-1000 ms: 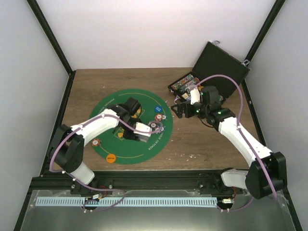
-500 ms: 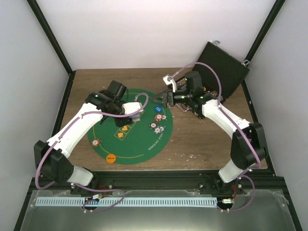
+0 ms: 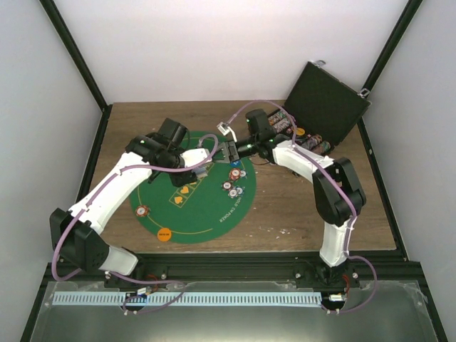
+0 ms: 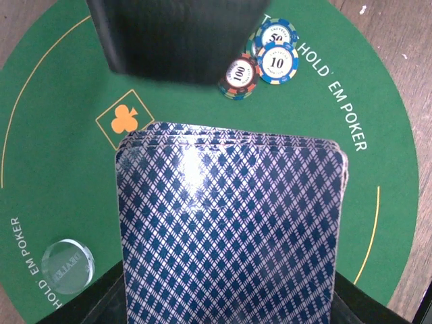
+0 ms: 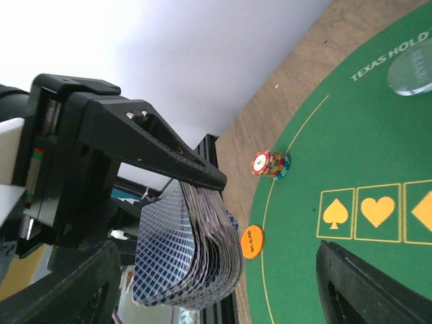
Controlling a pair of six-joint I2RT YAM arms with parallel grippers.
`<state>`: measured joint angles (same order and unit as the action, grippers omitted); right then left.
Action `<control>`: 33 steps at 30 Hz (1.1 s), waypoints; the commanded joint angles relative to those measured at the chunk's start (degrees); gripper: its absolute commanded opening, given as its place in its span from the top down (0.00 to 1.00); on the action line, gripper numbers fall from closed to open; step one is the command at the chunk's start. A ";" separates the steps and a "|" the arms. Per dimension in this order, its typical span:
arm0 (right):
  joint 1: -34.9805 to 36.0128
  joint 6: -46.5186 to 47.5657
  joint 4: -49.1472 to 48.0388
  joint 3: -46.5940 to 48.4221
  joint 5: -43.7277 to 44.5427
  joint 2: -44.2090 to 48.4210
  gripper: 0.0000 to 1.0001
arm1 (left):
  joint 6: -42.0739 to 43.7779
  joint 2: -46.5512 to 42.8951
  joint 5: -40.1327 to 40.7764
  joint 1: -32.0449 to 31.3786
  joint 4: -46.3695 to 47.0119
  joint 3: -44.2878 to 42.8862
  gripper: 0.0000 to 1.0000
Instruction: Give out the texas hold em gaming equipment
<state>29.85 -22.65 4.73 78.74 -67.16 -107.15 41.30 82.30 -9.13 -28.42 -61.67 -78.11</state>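
Open wood of the worktop (image 3: 299, 206) stretches right of both end effectors; the green mat (image 3: 203, 217) lies under them. The left end effector (image 3: 201, 162) is clamped on one bowed deck of cards (image 4: 229, 229). The right end effector (image 3: 229, 151), just beside it, gapes wide, holding nothing. Three chips (image 4: 239, 73) lie just past the deck; one chip stack (image 5: 270, 163) and one orange disc (image 5: 250, 241) sit at the front left, at the mat's rim.

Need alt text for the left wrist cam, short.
A deck of blue diamond-backed cards held in the left gripper fills the lower frame over the green felt mat. Three poker chips sit beyond it, a clear dealer button at lower left, a blurred dark shape at top.
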 commanded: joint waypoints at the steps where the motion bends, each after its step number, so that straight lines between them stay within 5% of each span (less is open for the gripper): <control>1: 1.80 -0.51 0.13 4.90 -3.99 -2.42 0.21 | -1.14 -0.22 -0.19 0.14 1.74 -1.35 0.47; 11: 3.90 1.09 3.91 7.88 -6.00 -6.55 0.33 | -1.40 0.01 1.11 0.12 3.48 -0.74 0.47; 24: 4.99 5.69 11.79 12.74 -8.93 -9.35 0.97 | -1.93 -0.09 2.54 0.13 7.46 1.99 0.48; 29: 5.00 6.04 11.41 12.89 -9.60 -8.38 0.99 | -0.60 -0.59 2.84 0.08 8.24 5.88 0.22; 33: 5.22 5.65 10.89 13.01 -9.57 -7.77 0.99 | 0.35 -1.13 4.46 0.35 10.16 7.92 0.13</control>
<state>34.13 -17.41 15.09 88.86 -74.24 -116.57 40.88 82.30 -6.35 -28.36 -54.22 -71.59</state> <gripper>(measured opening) 0.103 0.841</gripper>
